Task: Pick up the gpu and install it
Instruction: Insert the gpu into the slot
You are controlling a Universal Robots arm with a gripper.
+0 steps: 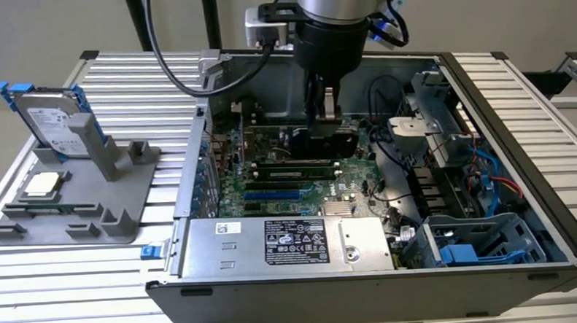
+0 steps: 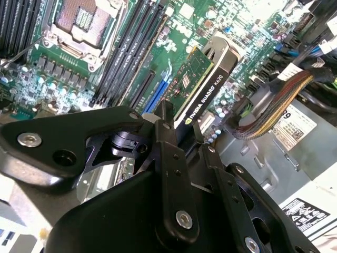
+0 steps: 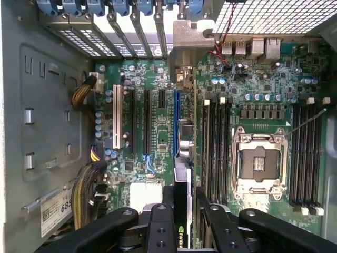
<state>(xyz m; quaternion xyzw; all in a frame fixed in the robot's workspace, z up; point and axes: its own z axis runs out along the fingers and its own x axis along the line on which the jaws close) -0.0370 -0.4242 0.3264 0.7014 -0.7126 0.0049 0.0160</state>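
While the arm reaches down into the open computer case [image 1: 482, 124], the gripper [image 1: 323, 120] is clamped on the gpu [image 1: 328, 141], which it holds on edge over the green motherboard [image 1: 270, 184] in the middle of the case. In the second wrist view the gpu [image 2: 202, 87] stands between the black fingers [image 2: 167, 132], its green circuit face and black cooler edge both visible, tilted above the blue expansion slot [image 2: 156, 97]. In the first wrist view the card [image 3: 184, 153] runs edge-on along the slot row, its silver bracket [image 3: 190, 45] near the rear slot openings, beside the memory slots [image 3: 215, 147] and the empty CPU socket [image 3: 258, 163]. On the tabletop [image 1: 70, 288] toward the exterior view's left, a grey fixture [image 1: 125, 212] carries a hard drive [image 1: 53, 121] in a blue frame and a small square CPU chip [image 1: 42, 184]. A silver power supply [image 1: 282, 243] lies along the case's near side.
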